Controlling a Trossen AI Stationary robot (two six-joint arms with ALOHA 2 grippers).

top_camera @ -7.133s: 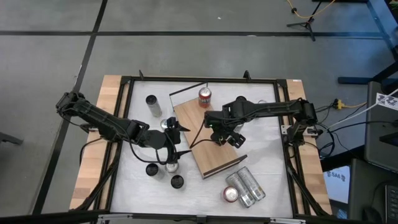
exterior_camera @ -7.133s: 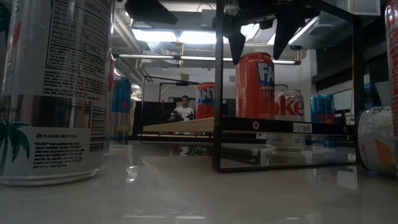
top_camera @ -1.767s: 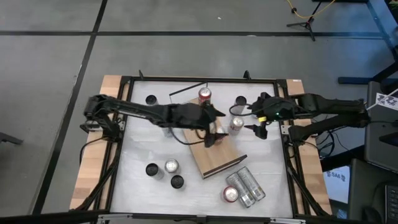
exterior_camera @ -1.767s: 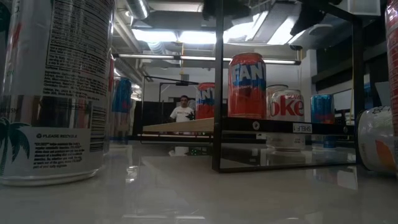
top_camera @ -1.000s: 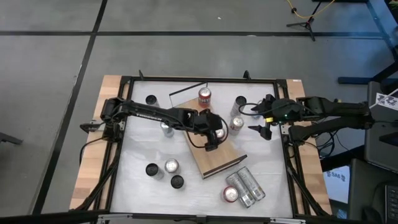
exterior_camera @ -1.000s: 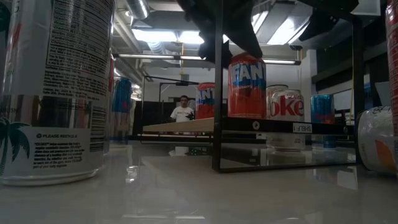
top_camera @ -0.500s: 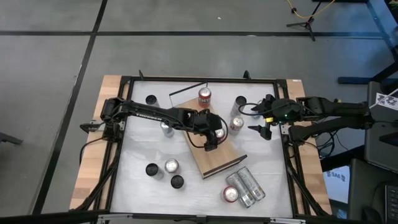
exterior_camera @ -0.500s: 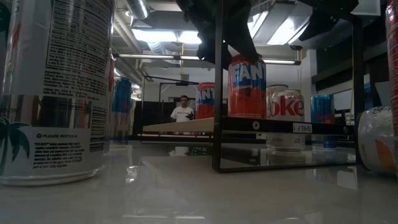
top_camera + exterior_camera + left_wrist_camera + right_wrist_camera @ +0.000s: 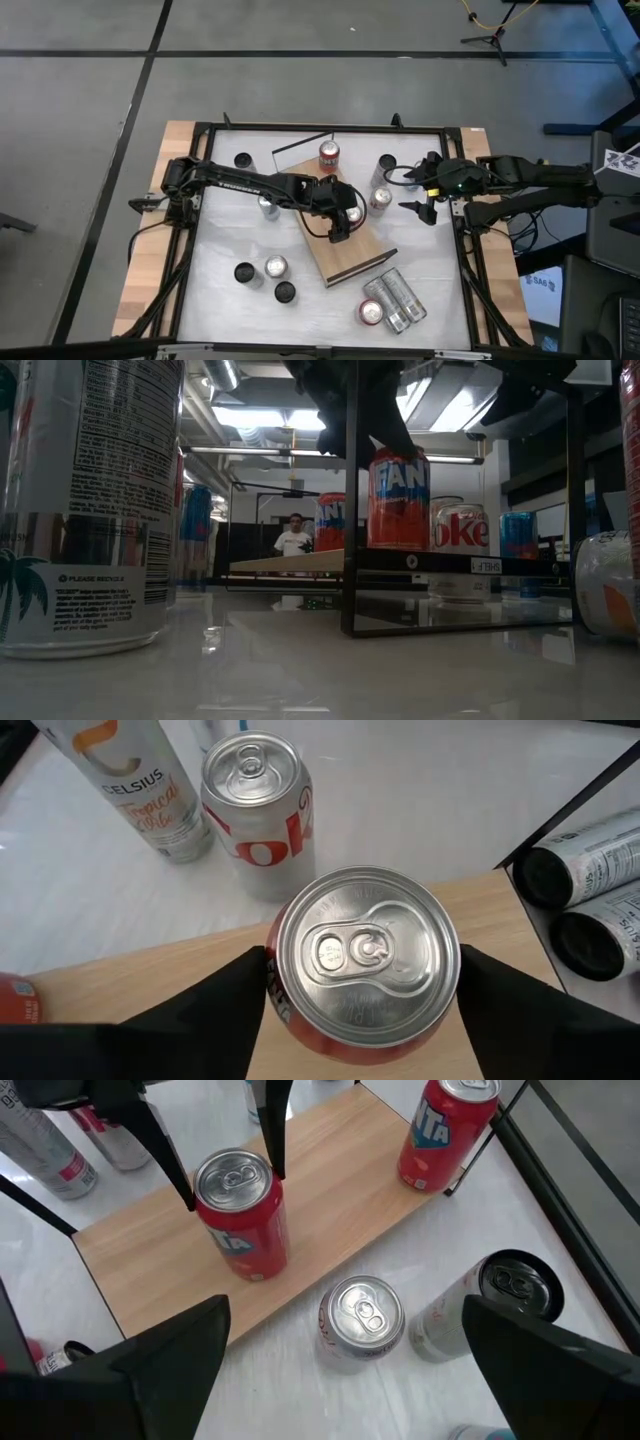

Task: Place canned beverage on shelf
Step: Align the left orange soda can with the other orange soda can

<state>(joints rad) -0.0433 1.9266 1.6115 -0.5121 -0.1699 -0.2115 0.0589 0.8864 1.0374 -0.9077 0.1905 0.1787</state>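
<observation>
White tabletop (image 9: 225, 225) in a black frame, grey floor around it; we list the contents from left to right.

- Three upright cans (image 9: 275, 267), grouped on the table's left half.
- Left gripper (image 9: 345, 220): over the shelf, with one finger on each side of the red can (image 9: 365, 955), close against its top. We cannot tell whether they grip it.
- Shelf (image 9: 350, 258): a wooden board lying slantwise mid-table. The red can stands upright near its middle, and a second red can (image 9: 329, 155) stands at its far end.
- Silver cola can (image 9: 379, 198): upright on the table, just beside the shelf.
- Two cans (image 9: 393, 298) lying on their sides, near the shelf's near end.
- Right gripper (image 9: 418, 208): at the table's right edge, its fingers wide apart and holding nothing.
</observation>
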